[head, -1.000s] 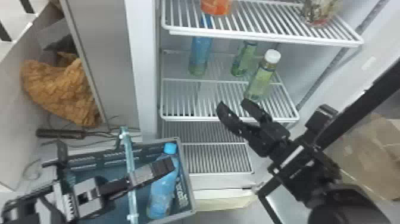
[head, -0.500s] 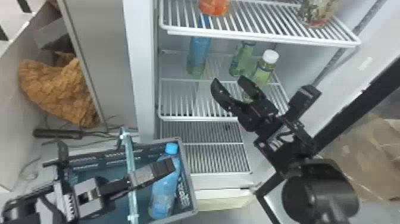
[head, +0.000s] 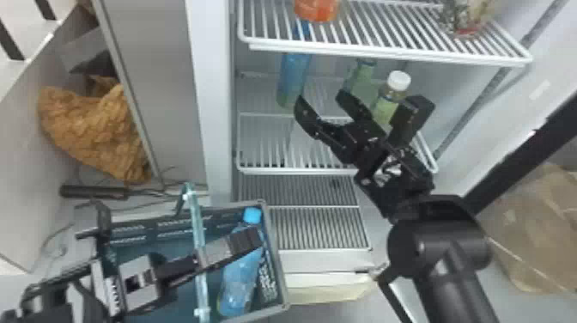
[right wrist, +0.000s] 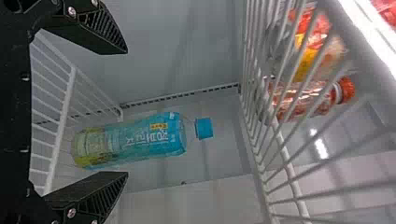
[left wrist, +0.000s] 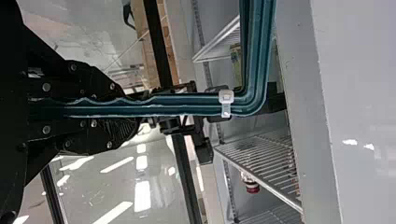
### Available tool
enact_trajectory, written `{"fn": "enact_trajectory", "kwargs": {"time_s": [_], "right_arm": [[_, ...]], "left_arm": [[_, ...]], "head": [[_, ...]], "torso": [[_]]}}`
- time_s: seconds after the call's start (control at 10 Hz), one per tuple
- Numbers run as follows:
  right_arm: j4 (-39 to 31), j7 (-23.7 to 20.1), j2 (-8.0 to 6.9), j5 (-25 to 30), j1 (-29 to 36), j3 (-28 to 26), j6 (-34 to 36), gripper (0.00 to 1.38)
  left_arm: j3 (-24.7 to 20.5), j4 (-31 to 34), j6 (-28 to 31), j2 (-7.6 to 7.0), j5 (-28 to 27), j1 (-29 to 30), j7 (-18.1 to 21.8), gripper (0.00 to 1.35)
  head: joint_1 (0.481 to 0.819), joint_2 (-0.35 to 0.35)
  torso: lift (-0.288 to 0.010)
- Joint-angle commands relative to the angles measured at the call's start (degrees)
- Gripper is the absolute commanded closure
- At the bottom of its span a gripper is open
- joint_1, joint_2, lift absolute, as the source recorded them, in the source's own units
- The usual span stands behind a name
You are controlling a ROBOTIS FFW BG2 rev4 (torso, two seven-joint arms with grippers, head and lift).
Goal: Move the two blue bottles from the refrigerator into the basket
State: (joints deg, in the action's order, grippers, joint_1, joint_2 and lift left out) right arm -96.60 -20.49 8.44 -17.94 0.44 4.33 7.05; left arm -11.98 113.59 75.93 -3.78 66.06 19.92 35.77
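While the left tool seems clenched on the handle, the right tool, spread open, has moved in toward the blue bottle on the shelf; with the other bottle in the basket, this one alone remains.

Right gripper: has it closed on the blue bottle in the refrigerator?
No, the right gripper is open, its fingers wide apart, and the blue bottle stands ungripped beyond its fingertips.
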Motion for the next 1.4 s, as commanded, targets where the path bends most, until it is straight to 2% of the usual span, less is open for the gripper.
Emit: {"fn": "enact_trajectory", "kwargs": {"time_s": [0.0,0.3,0.7,1.3], "right_arm": [[2.6,0.8,-0.09,1.6,-2.8,1.2,0.0,0.13],[8.6,3.3,-0.88,3.7,-7.6,2.4,0.0,0.13],[16.4,5.8,-1.58,3.7,-14.4,5.5,0.1,0.13],[24.1,9.7,-1.93,4.1,-21.1,8.1,0.7,0.13]], "left_arm": [[0.1,0.0,0.0,0.0,0.1,-0.1,0.0,1.2],[0.1,-0.2,0.0,-0.09,0.2,-0.1,0.0,1.2],[0.2,-0.5,0.0,-0.18,0.2,-0.4,0.0,1.2],[0.3,-0.6,0.0,-0.44,0.4,-0.8,0.0,1.2]], "head": [[0.695,-0.145],[0.695,-0.135],[0.695,-0.12],[0.695,-0.101]], "torso": [[-0.22],[-0.22],[-0.22],[-0.22]]}}
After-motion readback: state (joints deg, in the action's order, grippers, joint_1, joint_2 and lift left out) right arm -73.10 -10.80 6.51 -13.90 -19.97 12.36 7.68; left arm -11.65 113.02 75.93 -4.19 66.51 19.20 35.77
